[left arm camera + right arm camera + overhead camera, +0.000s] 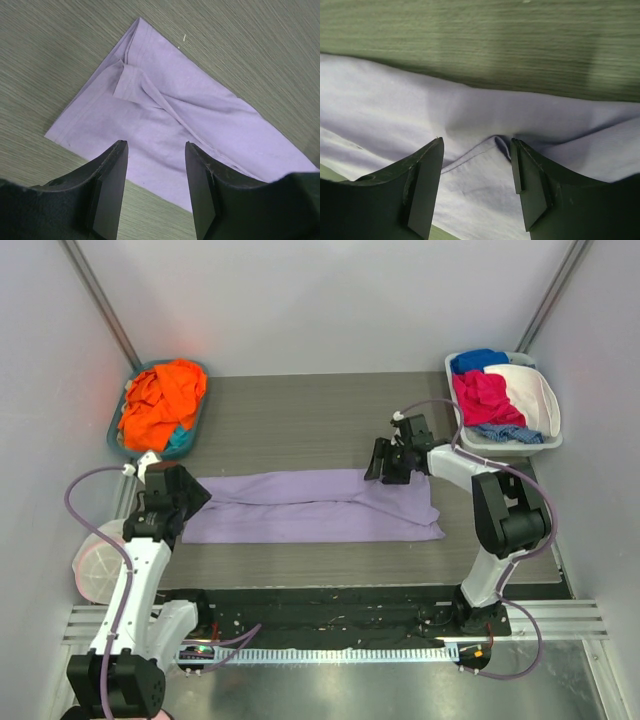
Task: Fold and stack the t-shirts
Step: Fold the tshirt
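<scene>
Lavender t-shirt [315, 505] lies as long strip mid worktop [300, 410]; left end effector [155, 150] and right end effector [477, 145] both apart, empty, near opposite ends. We should pinch all layers at each end, fold evenly

The lavender t-shirt [310, 505] is soft matt cloth, lightly creased, with stitched hems. The table [300, 410] has a matt grey wood-grain top. The left gripper [155, 150] has fingers [111, 185] of dull black plastic.

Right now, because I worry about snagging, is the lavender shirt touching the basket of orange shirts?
Apart. The top view shows bare table between the lavender shirt and the basket.
</scene>
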Controlling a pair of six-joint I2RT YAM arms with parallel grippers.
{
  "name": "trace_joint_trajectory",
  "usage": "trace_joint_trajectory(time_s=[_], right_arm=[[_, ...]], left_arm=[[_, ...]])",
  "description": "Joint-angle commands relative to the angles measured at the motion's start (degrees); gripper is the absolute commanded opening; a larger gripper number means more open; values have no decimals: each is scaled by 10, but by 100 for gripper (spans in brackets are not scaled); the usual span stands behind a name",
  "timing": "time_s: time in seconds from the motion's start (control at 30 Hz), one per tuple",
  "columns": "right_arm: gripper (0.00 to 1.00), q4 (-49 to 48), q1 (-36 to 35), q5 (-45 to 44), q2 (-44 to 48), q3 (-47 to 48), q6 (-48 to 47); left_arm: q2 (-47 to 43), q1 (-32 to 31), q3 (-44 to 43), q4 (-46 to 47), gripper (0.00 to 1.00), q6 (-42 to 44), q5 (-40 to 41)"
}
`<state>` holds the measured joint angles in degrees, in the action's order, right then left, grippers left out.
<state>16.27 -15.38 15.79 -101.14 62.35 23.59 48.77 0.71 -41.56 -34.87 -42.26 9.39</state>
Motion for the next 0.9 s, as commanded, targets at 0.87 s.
trace_joint_trajectory(time_s=[0.87], right_arm=[[62,2,-40,-2,102,-106,-8]], left_arm=[[-36,-2,36,-1,54,5,-9]])
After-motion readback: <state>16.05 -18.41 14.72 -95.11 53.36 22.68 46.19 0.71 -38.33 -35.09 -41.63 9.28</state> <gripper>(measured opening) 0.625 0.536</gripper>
